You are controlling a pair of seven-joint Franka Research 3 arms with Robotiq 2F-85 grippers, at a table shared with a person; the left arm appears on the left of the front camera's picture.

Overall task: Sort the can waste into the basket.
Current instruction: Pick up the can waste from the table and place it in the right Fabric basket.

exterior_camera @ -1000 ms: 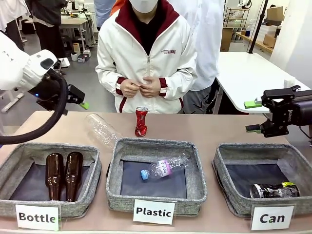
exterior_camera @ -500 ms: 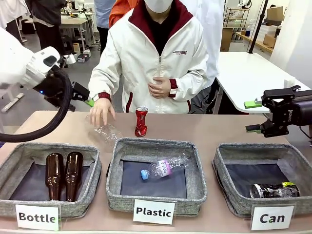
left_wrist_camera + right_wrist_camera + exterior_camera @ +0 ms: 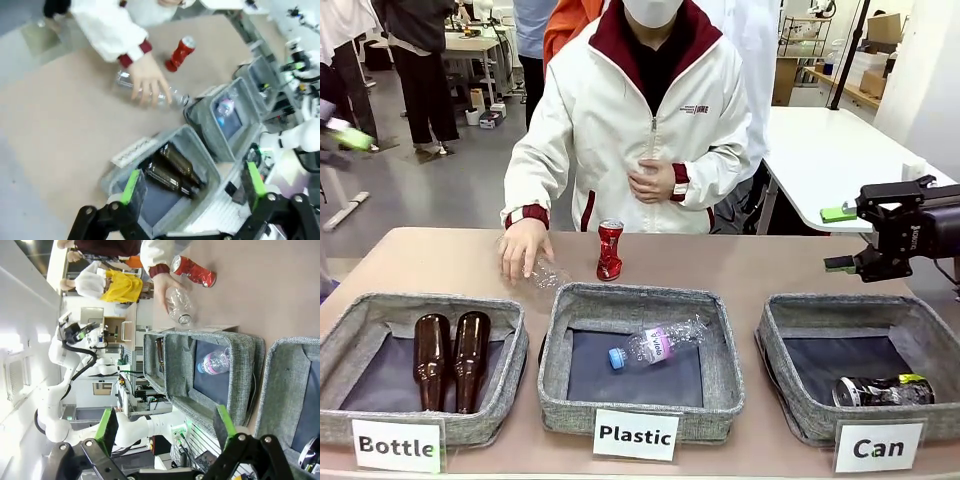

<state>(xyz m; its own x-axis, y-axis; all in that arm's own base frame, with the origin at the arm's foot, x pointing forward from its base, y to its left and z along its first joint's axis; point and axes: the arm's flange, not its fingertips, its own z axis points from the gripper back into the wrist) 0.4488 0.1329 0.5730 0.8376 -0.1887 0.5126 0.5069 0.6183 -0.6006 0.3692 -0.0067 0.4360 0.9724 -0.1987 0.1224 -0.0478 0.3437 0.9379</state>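
A crushed red can with a silver top stands on the table behind the middle basket; it also shows as the red can and red can in the wrist views. A dark can with yellow-green marks lies in the grey basket labelled "Can" at the right. My right gripper hovers open above that basket's far side, empty, as its own view confirms for the right gripper. My left gripper is open and empty, high over the left end of the table.
A person's hand rests on a clear plastic bottle lying on the table left of the red can. The "Bottle" basket holds two brown bottles. The "Plastic" basket holds one clear bottle.
My left arm has swung away to the left, nearly out of the front view. The person's hand came down onto the clear bottle and shifted it. The right arm has not moved.
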